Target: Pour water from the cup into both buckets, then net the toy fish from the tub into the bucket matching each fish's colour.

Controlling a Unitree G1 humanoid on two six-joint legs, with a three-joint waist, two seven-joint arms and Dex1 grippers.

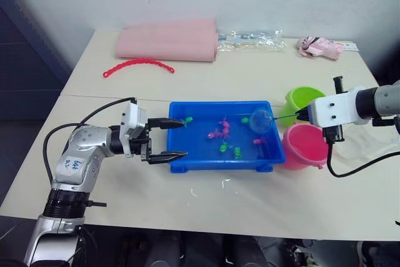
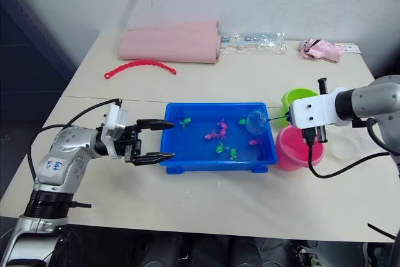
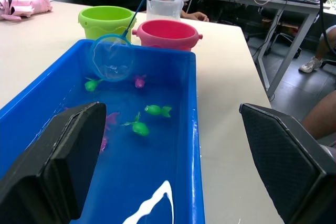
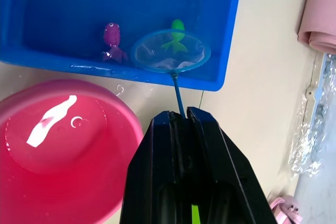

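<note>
Nearest me, my left hand (image 1: 167, 140) sits wide open, holding nothing, fingers straddling the end wall of the tub (image 1: 212, 162) on the counter (image 1: 250, 79). My right hand (image 4: 181, 121) is clamped on the net (image 1: 261, 120) handle, hoop over the tub's far end above a green fish (image 4: 175, 38). These fish look light and slippery; I'd scoop from beneath, keeping my grip on the thin handle.

beige surface (image 1: 250, 85) carries blue tub (image 1: 215, 162) centre; green bucket (image 1: 301, 99), pink bucket (image 1: 304, 146), clear cup (image 2: 347, 144) right; pink roll (image 1: 167, 40), red beaded strip (image 1: 138, 65), plastic wrap (image 1: 251, 39) at far edge.
</note>
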